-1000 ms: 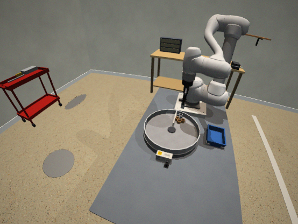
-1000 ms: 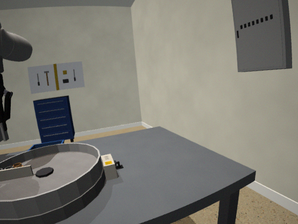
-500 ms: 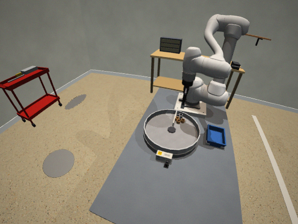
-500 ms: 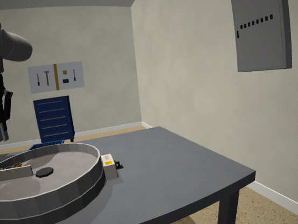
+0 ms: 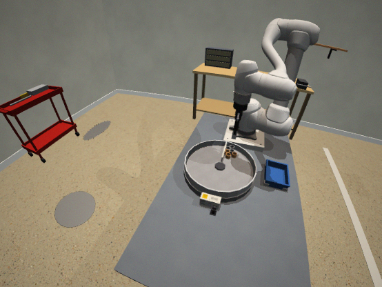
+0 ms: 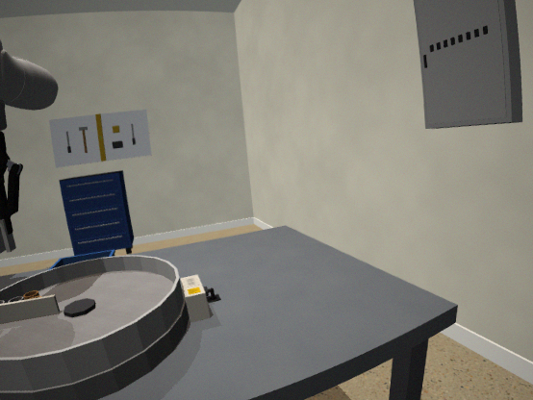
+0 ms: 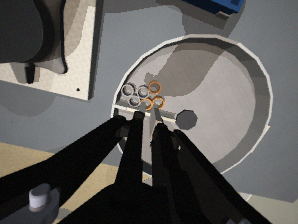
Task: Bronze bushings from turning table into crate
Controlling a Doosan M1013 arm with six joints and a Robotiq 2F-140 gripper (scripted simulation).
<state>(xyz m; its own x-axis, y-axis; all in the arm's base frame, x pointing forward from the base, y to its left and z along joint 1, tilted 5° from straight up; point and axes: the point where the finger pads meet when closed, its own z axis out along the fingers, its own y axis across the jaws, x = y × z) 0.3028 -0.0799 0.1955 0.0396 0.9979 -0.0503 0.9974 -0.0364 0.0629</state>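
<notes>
Wrist view gives me the pincer [image 5: 234, 136] [image 6: 9, 242] [image 7: 147, 110] pressed together or nearly so, with nothing pinched, hanging above the turning table [image 5: 207, 172] [image 6: 125, 286] [image 7: 220, 90] near its rim. Below it, beside the low pale bar [image 5: 224, 150] [image 6: 29, 310] [image 7: 131, 109], three bronze bushings [image 5: 227, 156] [image 6: 32, 293] [image 7: 154, 81] stand on end, bunched up with three steel bushings [image 5: 232, 148] [image 7: 122, 90]. I read them all as short metal rings: rigid, dense for their size, slick on the outside and hardly fragile. A shallow or off-centre grip could let one squirt away, so I'd take each across its outer wall, low and square, spreading just enough to miss its neighbours. The bronze one farthest from the bar looks easiest to reach. Farther out on the desk [image 5: 220, 241] [image 6: 289, 288] [image 7: 30, 125] sits the blue crate [image 5: 276, 186] [image 6: 84, 255] [image 7: 215, 5]; being round, a bushing tipped in there might roll, so I'd lower each upright before letting go.

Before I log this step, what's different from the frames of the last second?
Nothing visibly changed: no bushing moved, nothing was taken hold of or let go. The gripper stays shut above the turning table; bronze bushings, steel bushings and blue crate sit as before.
</notes>
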